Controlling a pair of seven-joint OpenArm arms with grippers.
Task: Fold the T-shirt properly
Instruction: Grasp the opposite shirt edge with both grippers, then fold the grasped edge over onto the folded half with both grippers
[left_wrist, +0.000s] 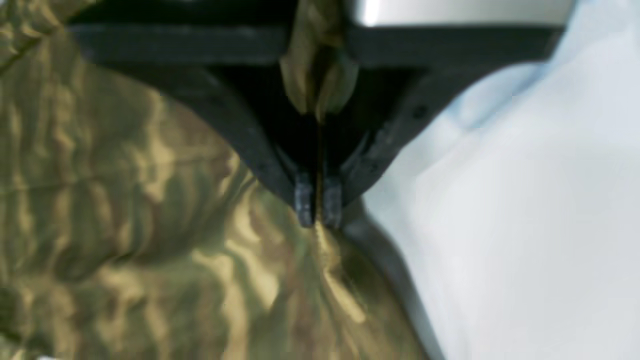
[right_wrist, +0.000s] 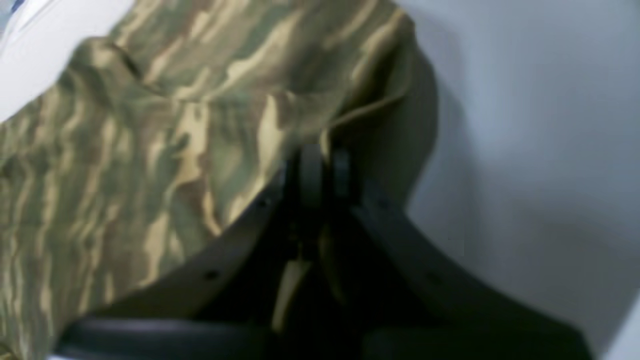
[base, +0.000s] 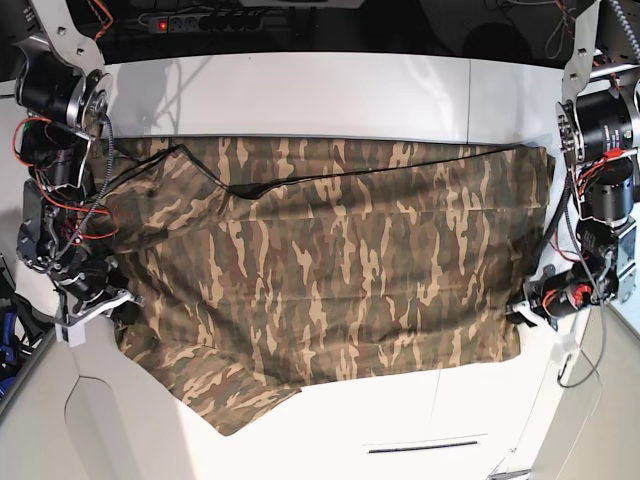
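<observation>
While lowered at opposite edges, both tools (left_wrist: 318, 207) (right_wrist: 325, 172) pinch the T-shirt (base: 330, 270).

We see the T-shirt (base: 330, 270) spread across the middle of the white table (base: 300, 95), so the cloth covers most of the working surface. A free band of table stays open behind it, and another bare part lies in front. At both side edges the way is taken: the left gripper (base: 522, 312) and the right gripper (base: 118, 305) are closed on the cloth there.
</observation>
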